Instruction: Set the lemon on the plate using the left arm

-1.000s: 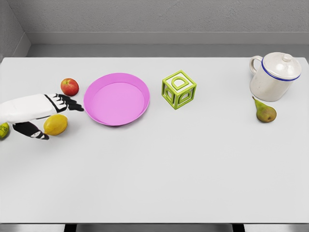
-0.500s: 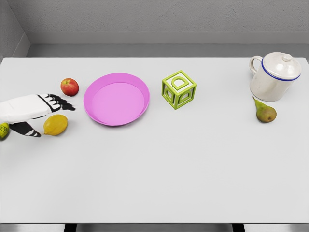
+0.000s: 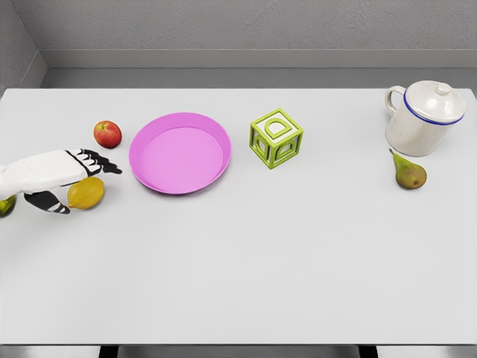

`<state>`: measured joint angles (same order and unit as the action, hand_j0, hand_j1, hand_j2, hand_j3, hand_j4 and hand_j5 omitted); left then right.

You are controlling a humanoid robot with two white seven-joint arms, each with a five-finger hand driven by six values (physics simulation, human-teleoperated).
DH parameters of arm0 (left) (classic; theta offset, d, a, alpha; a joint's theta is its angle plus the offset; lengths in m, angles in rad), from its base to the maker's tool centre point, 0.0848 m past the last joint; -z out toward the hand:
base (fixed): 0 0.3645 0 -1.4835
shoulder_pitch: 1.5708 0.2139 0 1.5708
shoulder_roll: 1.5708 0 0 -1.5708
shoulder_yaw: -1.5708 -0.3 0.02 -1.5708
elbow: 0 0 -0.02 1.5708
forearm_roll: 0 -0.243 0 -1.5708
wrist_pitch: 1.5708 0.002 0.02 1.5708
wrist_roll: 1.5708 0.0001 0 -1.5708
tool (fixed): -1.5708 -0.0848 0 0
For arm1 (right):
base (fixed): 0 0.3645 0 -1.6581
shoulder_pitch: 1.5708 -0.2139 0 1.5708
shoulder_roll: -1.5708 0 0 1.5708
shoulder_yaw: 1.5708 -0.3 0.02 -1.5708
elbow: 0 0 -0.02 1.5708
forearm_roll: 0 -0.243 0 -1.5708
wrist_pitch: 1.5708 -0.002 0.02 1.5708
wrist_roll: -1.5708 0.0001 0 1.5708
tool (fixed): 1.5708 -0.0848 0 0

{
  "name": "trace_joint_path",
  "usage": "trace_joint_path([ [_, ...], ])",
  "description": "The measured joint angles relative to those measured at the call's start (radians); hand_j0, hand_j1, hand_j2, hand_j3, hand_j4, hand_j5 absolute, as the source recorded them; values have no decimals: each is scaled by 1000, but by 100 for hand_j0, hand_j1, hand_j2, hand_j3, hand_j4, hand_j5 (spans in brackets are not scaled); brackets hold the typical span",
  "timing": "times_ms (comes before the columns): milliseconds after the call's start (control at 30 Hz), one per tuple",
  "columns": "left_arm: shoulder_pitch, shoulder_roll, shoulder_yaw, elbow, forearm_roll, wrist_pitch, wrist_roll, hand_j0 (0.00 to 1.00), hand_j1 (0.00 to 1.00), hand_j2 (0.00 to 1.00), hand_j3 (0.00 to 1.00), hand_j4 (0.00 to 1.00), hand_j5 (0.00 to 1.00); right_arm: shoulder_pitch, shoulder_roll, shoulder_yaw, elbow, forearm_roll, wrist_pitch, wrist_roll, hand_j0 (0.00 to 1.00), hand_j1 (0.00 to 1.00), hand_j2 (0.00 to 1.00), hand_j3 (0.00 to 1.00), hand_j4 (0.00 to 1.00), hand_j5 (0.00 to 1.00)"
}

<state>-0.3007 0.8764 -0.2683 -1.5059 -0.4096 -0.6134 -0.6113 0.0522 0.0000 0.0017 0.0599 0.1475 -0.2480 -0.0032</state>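
- Left hand (image 3: 65, 179) comes in low from the table's left edge, white forearm lying nearly level, palm side toward the lemon (image 3: 86, 192).
- Black fingers (image 3: 100, 162) stretch out over the far side of the lemon, pointing toward the plate (image 3: 223, 142); the thumb (image 3: 51, 203) sits on the near side, left of the lemon.
- Hand brackets the lemon with fingers spread, not closed on it; whether thumb or palm touches the fruit cannot be told.
- Lemon rests on the table (image 3: 261, 261), left of the plate and apart from its rim.
- Left part of the lemon is tucked behind the hand; the forearm is cut off by the picture's edge.
- A small green thing (image 3: 5, 206) peeks out beneath the forearm at the far left, mostly hidden and cut off; what it is cannot be made out.
- Apple (image 3: 107, 134) stands just left of the plate, beyond the fingers and clear of them.
- Green open-sided block (image 3: 276, 138) sits right of the plate, near it.
- White lidded mug (image 3: 422, 118) with a blue rim line stands far right of the plate; a pear (image 3: 408, 173) lies just in front of it.
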Motion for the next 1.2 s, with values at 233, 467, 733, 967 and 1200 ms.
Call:
trace_joint_path([
  [233, -9, -6, 24, 0, -55, 0, 0, 100, 100, 100, 100, 100, 100, 0, 0, 0, 0, 0, 1, 0, 100, 100, 100, 100, 100, 100],
  [467, -9, -21, 43, 8, -133, 0, 0, 100, 100, 100, 100, 100, 100, 0, 0, 0, 0, 0, 0, 0, 100, 100, 100, 100, 100, 100],
  [733, -6, -38, 33, 8, -172, 0, 0, 100, 100, 100, 100, 100, 100, 0, 0, 0, 0, 0, 0, 0, 100, 100, 100, 100, 100, 100],
  [967, -6, -49, 29, 10, -193, 0, 0, 100, 100, 100, 100, 100, 100, 0, 0, 0, 0, 0, 0, 0, 100, 100, 100, 100, 100, 100],
  [1200, -5, -63, 24, 15, -215, 0, 0, 100, 100, 100, 100, 100, 100, 0, 0, 0, 0, 0, 0, 0, 100, 100, 100, 100, 100, 100],
])
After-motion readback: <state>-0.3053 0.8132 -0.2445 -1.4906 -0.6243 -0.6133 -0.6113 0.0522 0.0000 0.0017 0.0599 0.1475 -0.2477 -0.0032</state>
